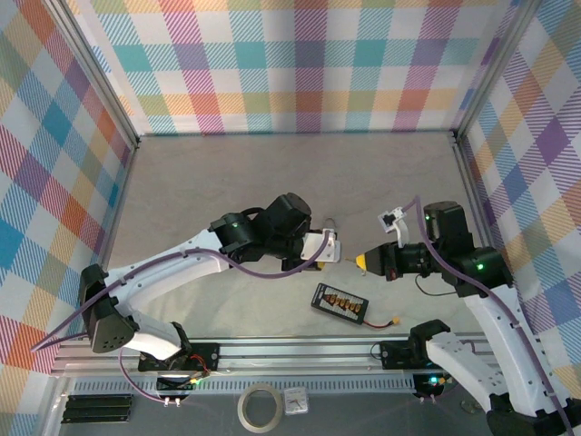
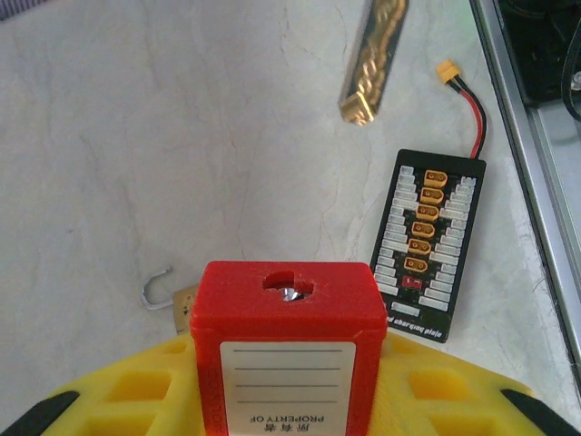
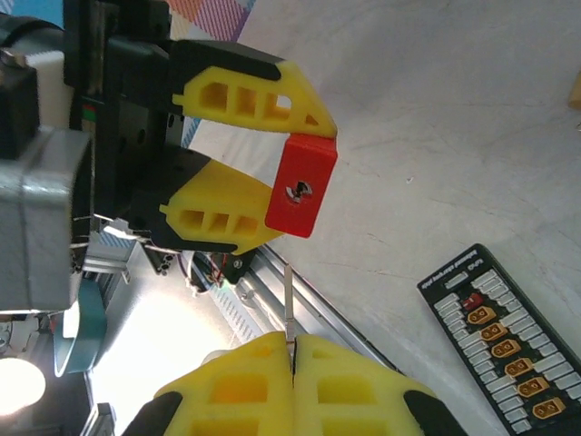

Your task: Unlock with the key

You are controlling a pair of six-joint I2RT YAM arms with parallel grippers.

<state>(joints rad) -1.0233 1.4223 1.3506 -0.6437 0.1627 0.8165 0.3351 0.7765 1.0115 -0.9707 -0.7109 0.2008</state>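
My left gripper (image 2: 286, 372) is shut on the red padlock (image 2: 286, 318), which stands between its yellow fingers (image 2: 136, 391) with the keyhole (image 2: 289, 291) facing away from the wrist. In the right wrist view the red padlock (image 3: 301, 186) hangs between the left gripper's (image 3: 304, 186) fingers, keyhole (image 3: 298, 191) turned toward me. My right gripper (image 3: 292, 343) is shut on the key (image 3: 289, 304). Its thin silvery blade points up at the padlock, a short gap below it. From above, the left gripper (image 1: 325, 247) and right gripper (image 1: 363, 262) face each other closely.
A black connector board (image 1: 340, 304) with orange plugs lies on the table just in front of both grippers, also seen as the board (image 2: 427, 245). A brass padlock (image 2: 182, 304) with an open shackle lies behind the red one. The metal rail (image 1: 290, 350) runs along the near edge.
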